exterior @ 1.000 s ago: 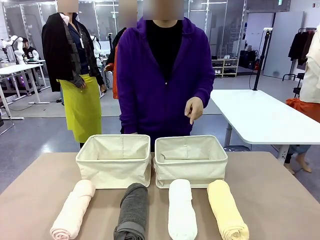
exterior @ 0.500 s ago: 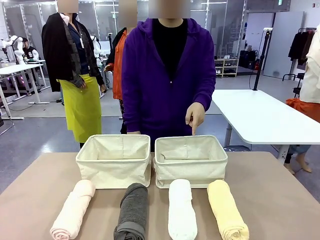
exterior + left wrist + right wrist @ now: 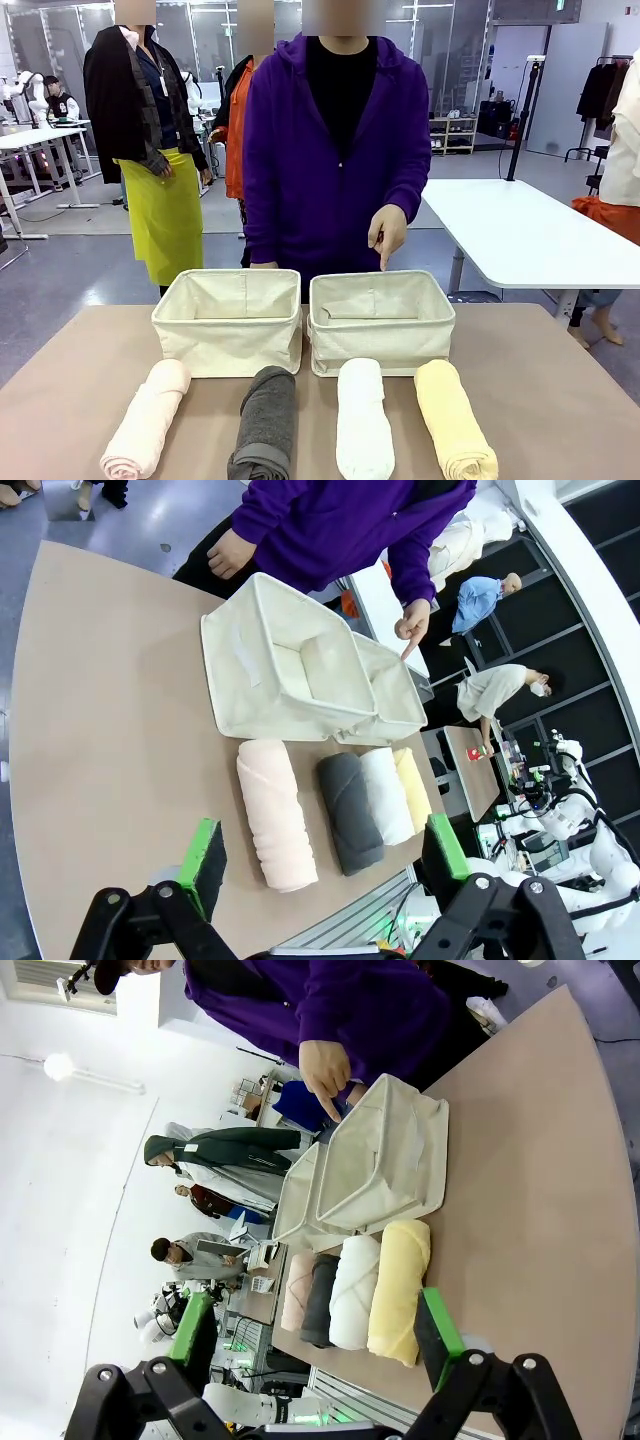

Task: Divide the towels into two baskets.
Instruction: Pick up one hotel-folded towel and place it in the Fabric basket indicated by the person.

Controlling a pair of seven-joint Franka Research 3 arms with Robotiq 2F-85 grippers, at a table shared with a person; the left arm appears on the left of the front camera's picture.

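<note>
The left gripper (image 3: 322, 852) hangs above the near edge of the table (image 3: 560, 400), released, its jaws spread wide. In its wrist view the pink towel (image 3: 147, 418) and grey towel (image 3: 265, 420) lie on the tabletop beyond the green pads, well apart from them. The right gripper (image 3: 316, 1325) is also aloft and wide open. The white towel (image 3: 362, 430) and yellow towel (image 3: 455, 430) lie beyond its pads, untouched.

In the front view the four rolled towels lie side by side at 6 o'clock, in the order pink, grey, white, yellow. All are on the table, outside the baskets. Each runs lengthwise toward 12, and the pink one leans a little toward 1. At 12 o'clock of them stand the left basket (image 3: 228, 340) and right basket (image 3: 380, 345), upright and pressed together. The towels' far ends lie just beside the basket walls.

A person (image 3: 335, 150) stands at 12 o'clock. One hand (image 3: 388, 232) points its index finger down over the right basket's far rim.

The tabletop is matte tan. The room has a polished grey floor, a white table (image 3: 530, 235) at 2 o'clock, and other people at 10 to 11.
</note>
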